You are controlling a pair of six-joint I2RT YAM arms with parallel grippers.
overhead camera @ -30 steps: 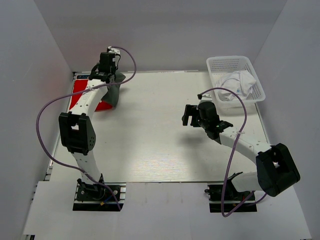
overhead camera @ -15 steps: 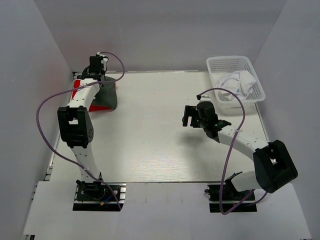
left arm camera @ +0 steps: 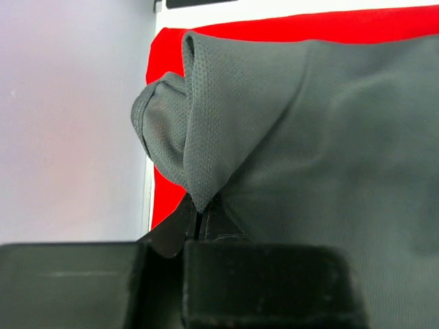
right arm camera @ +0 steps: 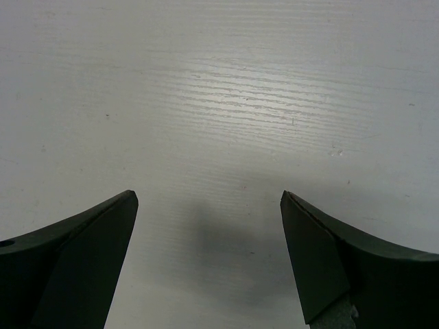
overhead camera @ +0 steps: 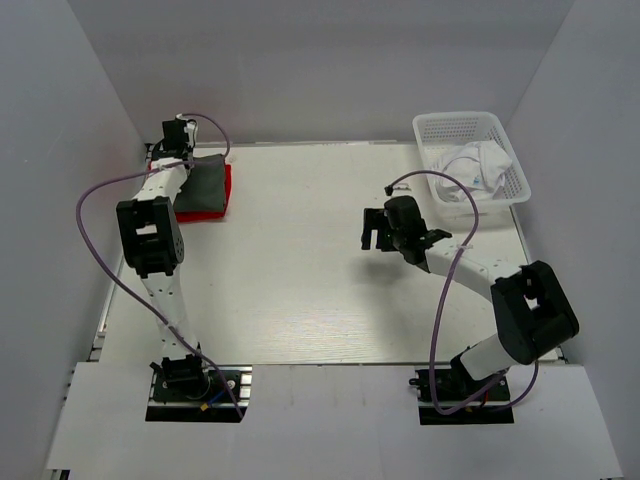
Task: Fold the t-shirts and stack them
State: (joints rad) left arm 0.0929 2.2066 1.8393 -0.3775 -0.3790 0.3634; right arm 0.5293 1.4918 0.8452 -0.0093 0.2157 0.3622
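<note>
Since a second ago: the left gripper has swung left to the table's far-left corner, pinched tight on a fold of the dark grey-green t-shirt. That shirt now lies over the red t-shirt, and red shows only at the edges. Barely shifted, the right gripper hovers over bare table, fingers spread wide, holding nothing. In the white mesh basket, far right: crumpled white t-shirts.

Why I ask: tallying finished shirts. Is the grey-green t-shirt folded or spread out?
Folded: the grey-green t-shirt lies as a compact rectangle on the red t-shirt, one corner pinched in the shut left end effector.
</note>
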